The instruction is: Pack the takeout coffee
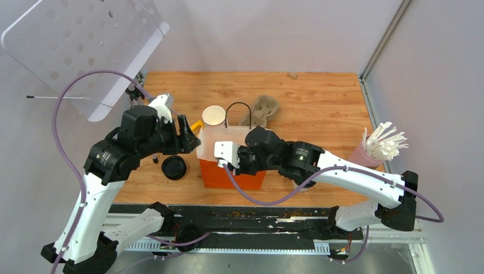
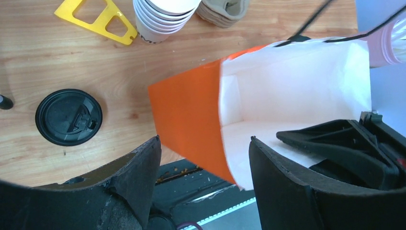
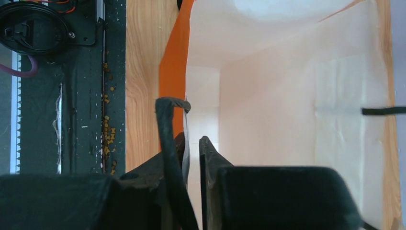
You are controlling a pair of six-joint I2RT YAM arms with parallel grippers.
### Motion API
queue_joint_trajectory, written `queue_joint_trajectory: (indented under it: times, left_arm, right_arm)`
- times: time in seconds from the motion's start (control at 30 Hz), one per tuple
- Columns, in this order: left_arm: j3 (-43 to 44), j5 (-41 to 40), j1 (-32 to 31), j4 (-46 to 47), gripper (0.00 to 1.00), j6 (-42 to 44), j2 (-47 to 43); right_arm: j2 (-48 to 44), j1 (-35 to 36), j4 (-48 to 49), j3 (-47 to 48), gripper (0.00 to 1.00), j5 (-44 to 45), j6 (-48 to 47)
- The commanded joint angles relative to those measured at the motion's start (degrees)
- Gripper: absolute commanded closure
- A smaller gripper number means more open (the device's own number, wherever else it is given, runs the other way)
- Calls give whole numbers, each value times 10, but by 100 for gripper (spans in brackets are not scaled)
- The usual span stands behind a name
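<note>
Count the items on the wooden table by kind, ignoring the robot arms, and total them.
Orange paper bag: 1
Loose black lid: 1
Stack of white cups: 1
Cardboard cup carrier: 1
Yellow plastic piece: 1
Pink cup of stirrers: 1
Small black item: 1
Total: at least 7

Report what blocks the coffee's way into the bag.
The right end effector reaches across the mouth of the bag, near wall between its jaws; the left end effector hovers open at the left edge. The lidded coffee isn't visible.
</note>
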Motion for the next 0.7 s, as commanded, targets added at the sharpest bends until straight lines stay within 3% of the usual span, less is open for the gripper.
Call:
queue_joint_trajectory:
  times: [0.0,0.13,0.2,0.4,0.67]
  left_arm:
    - [-26,11,-1,34,25,5,-2]
    - [-63,11,-1,44,25,12,-8]
    - [-77,13,-1,49,25,13,-12]
    - [-83,22,-1,37,25,13,-9]
    - [-50,-5,-1,21,26,9,9]
  right_arm:
    - [10,18,69,1,78,16,-15]
    - [16,19,59,3,59,19,-14]
    - [14,19,48,5,56,20,-15]
    - [6,20,31,10,77,11,-27]
    - [11,19,70,-7,78,32,-46]
